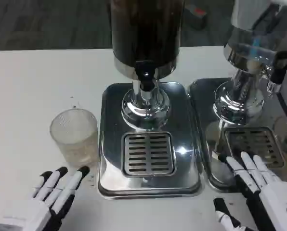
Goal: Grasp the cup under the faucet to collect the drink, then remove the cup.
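Stood left of the drip tray point(112, 144), not yet under the faucet point(144, 77): clear cup point(75, 135), light enough, probably, to tip if nudged high by the fingers. Hovered just below it, fingers apart and empty: left hand point(49, 199). Rested fingers spread, holding nothing, over the second tray point(215, 159): right hand point(259, 187).

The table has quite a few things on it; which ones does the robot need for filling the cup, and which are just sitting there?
Needed for the job:
- clear ribbed plastic cup, standing on the table left of the tray
- dark drink dispenser with black-handled faucet
- steel drip tray with slotted grate
- left hand, open
- right hand, open

Just standing by:
- second chrome dispenser on the right
- white table
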Motion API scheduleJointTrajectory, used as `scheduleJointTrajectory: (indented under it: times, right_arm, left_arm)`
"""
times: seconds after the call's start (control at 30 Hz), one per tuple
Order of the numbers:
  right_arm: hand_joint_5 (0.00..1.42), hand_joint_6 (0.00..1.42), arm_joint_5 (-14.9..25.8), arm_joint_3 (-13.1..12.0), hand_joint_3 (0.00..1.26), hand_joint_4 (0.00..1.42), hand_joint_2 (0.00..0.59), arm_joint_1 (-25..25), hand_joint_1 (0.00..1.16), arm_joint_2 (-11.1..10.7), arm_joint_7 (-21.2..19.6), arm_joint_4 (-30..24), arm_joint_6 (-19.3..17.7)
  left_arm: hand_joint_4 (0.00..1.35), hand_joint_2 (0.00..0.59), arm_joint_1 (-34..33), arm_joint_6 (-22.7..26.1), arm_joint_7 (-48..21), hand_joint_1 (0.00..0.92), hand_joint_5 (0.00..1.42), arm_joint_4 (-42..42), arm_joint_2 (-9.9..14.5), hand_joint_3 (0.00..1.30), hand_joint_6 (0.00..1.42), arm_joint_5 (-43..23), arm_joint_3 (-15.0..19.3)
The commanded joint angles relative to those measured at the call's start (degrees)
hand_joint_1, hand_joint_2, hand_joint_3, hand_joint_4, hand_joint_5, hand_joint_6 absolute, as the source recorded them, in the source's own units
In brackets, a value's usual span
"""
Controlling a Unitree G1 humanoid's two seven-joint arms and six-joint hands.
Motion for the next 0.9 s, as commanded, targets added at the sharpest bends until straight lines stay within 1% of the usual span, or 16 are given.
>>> scheduleJointTrajectory:
  times: [0.03, 0.43, 0.6, 0.77, 0.9]
  right_arm:
    - [0.00, 0.13, 0.58, -0.27, 0.11, 0.00, 0.473, -0.03, 0.33, 0.11, -0.37, 0.46, 0.32]
    - [0.00, 0.11, 1.01, -0.25, 0.12, 0.00, 0.478, -0.18, 0.31, 0.30, 0.02, 0.50, 0.43]
    - [0.00, 0.12, 1.47, -0.35, 0.12, 0.01, 0.471, -0.17, 0.30, 0.37, 0.40, 0.37, 0.63]
    - [0.00, 0.13, 1.83, -0.36, 0.12, 0.02, 0.471, -0.47, 0.30, 0.62, 0.37, 0.15, 1.12]
    - [0.00, 0.13, 2.10, -0.39, 0.12, 0.02, 0.471, -0.71, 0.30, 0.84, 0.31, -0.11, 1.43]
  left_arm:
    - [0.00, 0.046, 0.27, -0.55, 0.66, 0.000, 0.00, 0.63, 0.73, 0.00, 0.00, -0.16, 0.47]
    - [0.00, 0.042, 0.59, -0.91, 0.51, 0.000, 0.00, 0.76, 0.38, 0.00, 0.00, -0.89, 0.57]
    - [0.00, 0.028, -0.05, -3.90, 1.82, 0.000, 0.00, 2.12, 0.87, 0.00, 0.00, -1.56, 0.40]
    - [0.00, 0.026, -1.35, -7.80, 4.61, 0.000, 0.00, 4.84, -0.01, 0.00, 0.00, -4.26, 1.30]
    - [0.00, 0.030, -3.29, -9.91, 5.78, 0.000, 0.00, 7.00, -0.62, 0.00, 0.00, -6.74, 2.43]
